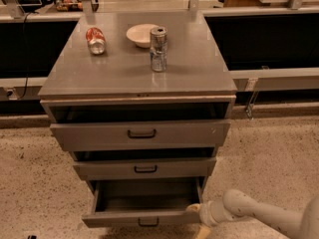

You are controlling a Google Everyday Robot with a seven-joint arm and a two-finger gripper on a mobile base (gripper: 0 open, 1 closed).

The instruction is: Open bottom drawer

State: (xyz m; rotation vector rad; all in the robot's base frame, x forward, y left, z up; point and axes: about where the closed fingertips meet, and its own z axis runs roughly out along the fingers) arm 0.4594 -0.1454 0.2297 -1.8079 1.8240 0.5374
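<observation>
My fingers (195,209) sit spread at the 3 o'clock end of the bottom drawer (139,217), which juts part-open at 6 o'clock of the cabinet (194,68), one tip hooked behind its front because, I judge, dragging there beats pinching the handle (148,222).

speckled terrazzo floor (269,148), grey cabinet (119,68), dark counters (264,34) behind, jaws low right
</observation>
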